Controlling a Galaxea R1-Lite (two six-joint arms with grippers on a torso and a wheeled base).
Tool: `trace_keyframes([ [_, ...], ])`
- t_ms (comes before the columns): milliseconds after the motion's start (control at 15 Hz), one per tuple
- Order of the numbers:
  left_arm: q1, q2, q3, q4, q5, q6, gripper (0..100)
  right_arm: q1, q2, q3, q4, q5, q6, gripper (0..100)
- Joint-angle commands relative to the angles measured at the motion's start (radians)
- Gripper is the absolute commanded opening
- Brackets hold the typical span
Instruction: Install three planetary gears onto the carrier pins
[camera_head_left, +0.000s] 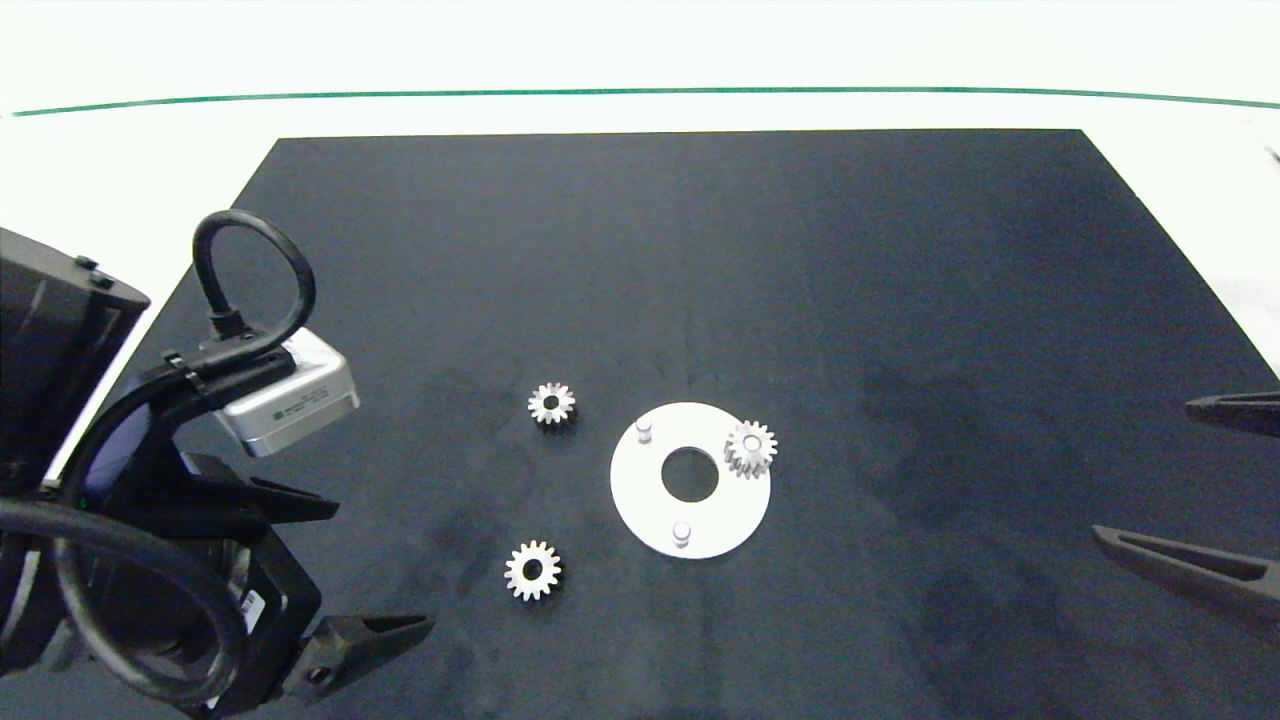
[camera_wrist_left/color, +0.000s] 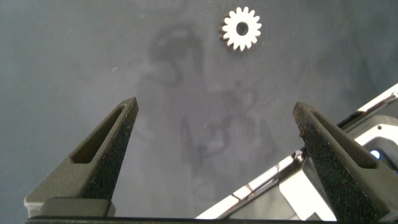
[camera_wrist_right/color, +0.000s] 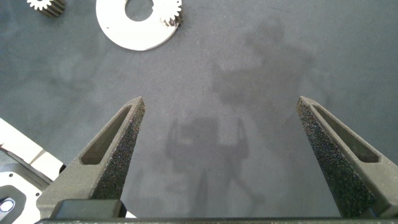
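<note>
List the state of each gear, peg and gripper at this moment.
Gear on disc: seated on a peg.
Far loose gear: flat on mat.
Near loose gear: flat on mat.
Other two pegs: bare.
Left gripper: open, empty.
Right gripper: open, empty.

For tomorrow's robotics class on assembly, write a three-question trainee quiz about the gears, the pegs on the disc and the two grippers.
1. True or false: two gears lie loose on the mat.
2. How many pegs are bare? A) none B) one C) two
3. Fill in: both grippers are ____.

Key
1. True: one gear and another lie left of the white disc.
2. C: the far peg and the near peg are bare; the third gear sits on the right one.
3. Open: left gripper, right gripper.
</note>
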Motion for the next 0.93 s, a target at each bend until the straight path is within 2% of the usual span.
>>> trace_keyframes([
  [67, -0.031, 0.035, 0.033, -0.009, 0.001, 0.001, 100, -0.003, -0.006, -0.001, 0.001, -0.001, -0.002, 100],
  [333, -0.067, 0.05, 0.069, -0.058, 0.009, 0.004, 100, -0.001, -0.018, 0.0, 0.003, -0.001, -0.028, 100],
  [400, -0.069, 0.053, 0.078, -0.089, 0.012, 0.007, 100, -0.001, -0.018, 0.0, 0.003, -0.001, -0.028, 100],
  [467, -0.067, 0.081, 0.081, -0.13, 0.035, 0.004, 100, -0.001, -0.017, 0.0, 0.001, -0.001, -0.028, 100],
  [533, -0.069, 0.096, 0.081, -0.142, 0.044, 0.004, 100, 0.0, -0.015, 0.0, 0.003, -0.001, -0.028, 100],
  [667, -0.08, 0.133, 0.081, -0.145, 0.044, 0.004, 100, 0.0, -0.011, 0.002, 0.003, -0.001, -0.028, 100],
  [733, -0.086, 0.161, 0.078, -0.148, 0.046, -0.007, 100, 0.0, -0.014, 0.009, 0.001, -0.001, -0.028, 100],
  [800, -0.087, 0.177, 0.073, -0.158, 0.06, -0.021, 100, 0.0, -0.017, 0.009, 0.001, -0.001, -0.029, 100],
  [933, -0.087, 0.197, 0.072, -0.173, 0.098, -0.024, 100, 0.0, -0.018, 0.009, 0.001, -0.001, -0.035, 100],
])
